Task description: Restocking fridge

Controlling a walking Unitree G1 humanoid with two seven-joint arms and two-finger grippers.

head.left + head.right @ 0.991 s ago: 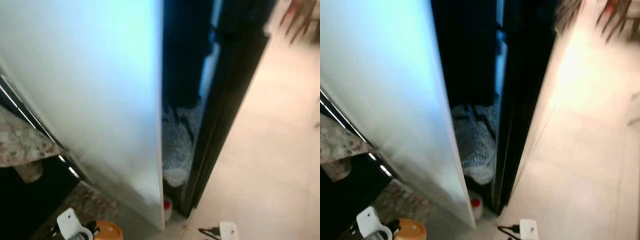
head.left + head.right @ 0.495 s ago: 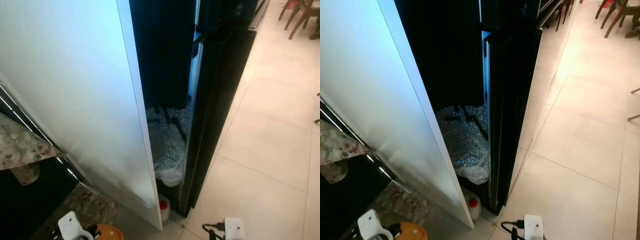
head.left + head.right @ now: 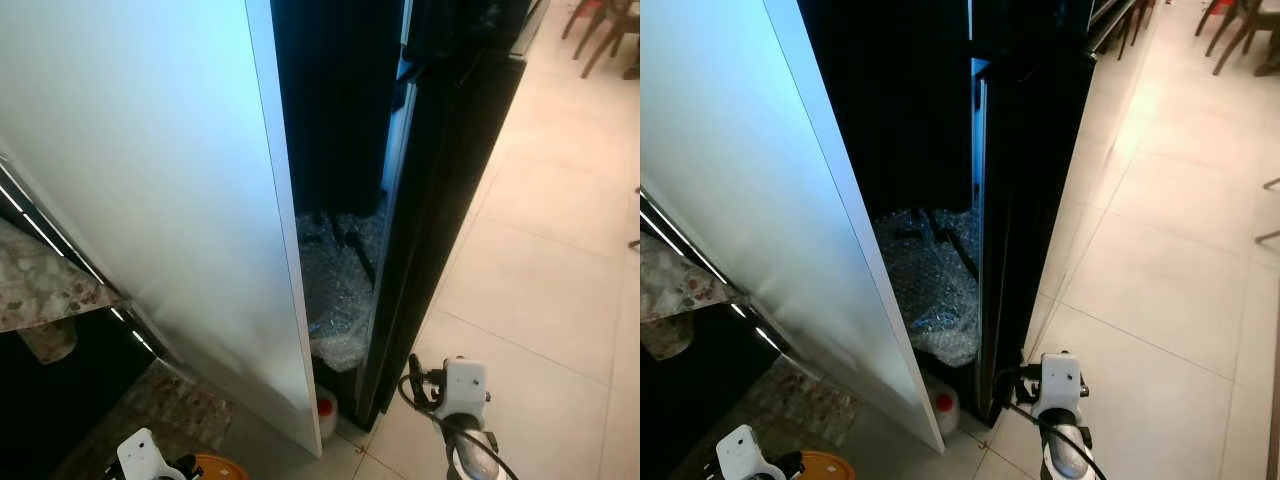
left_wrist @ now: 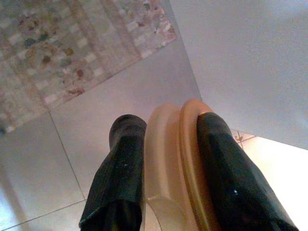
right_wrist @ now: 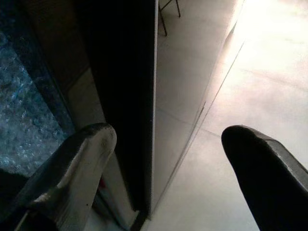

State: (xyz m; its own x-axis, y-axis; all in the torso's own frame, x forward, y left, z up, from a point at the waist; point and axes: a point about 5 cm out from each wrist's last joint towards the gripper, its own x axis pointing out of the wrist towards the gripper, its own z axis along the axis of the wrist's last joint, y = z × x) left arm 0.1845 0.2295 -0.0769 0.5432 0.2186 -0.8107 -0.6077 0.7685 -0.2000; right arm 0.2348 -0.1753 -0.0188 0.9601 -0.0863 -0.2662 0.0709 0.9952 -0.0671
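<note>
Left gripper (image 4: 166,144) low at near left, pinching an orange lid (image 4: 175,168) between its black fingers (image 4: 122,163) above the tiled floor (image 4: 43,159); head views catch just the lid's edge beside the white wrist. Right gripper (image 5: 168,144) spread wide, held near right by the black fridge (image 3: 440,190) edge. Head view shows bubble wrap (image 3: 335,290) and a red-capped jug (image 3: 325,408) in the dark gap between white panel (image 3: 150,180) and fridge; right wrist view shows the wrap too.
</note>
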